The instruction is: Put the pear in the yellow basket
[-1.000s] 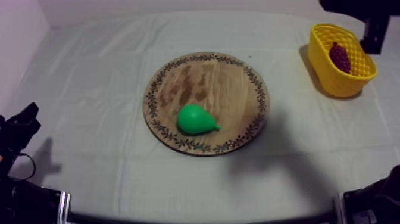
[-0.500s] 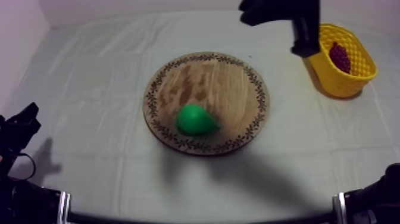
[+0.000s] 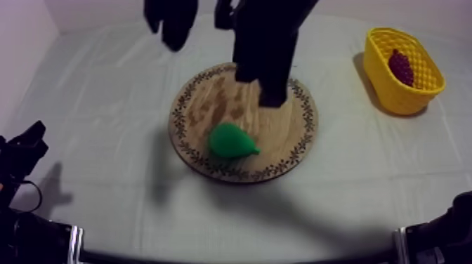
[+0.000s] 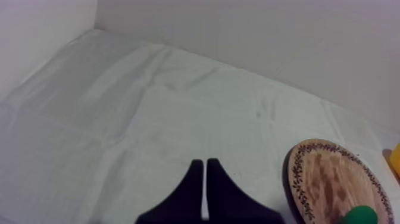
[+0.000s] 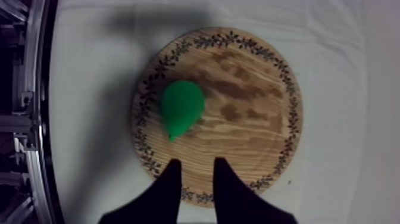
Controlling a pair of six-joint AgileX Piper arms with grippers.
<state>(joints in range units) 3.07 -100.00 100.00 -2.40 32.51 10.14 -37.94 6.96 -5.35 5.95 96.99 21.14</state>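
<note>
Nothing is done yet: the pear (image 3: 232,140) lies untouched on the board (image 3: 211,105). My right pincer (image 5: 196,164) hovers spread beside it (left pincer (image 4: 204,162) pressed together). Grasping and the basket (image 3: 404,105) remain.

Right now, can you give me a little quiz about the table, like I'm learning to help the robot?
1. True or false: the pear lies in the yellow basket.
2. Which fruit sits in the basket? A) a banana B) a bunch of grapes C) a small red fruit
3. Fill in: the right end effector, above the wooden board, is ____ (open or shut).

Key:
1. False. The pear lies on the wooden board.
2. B.
3. Open, holding nothing.
</note>
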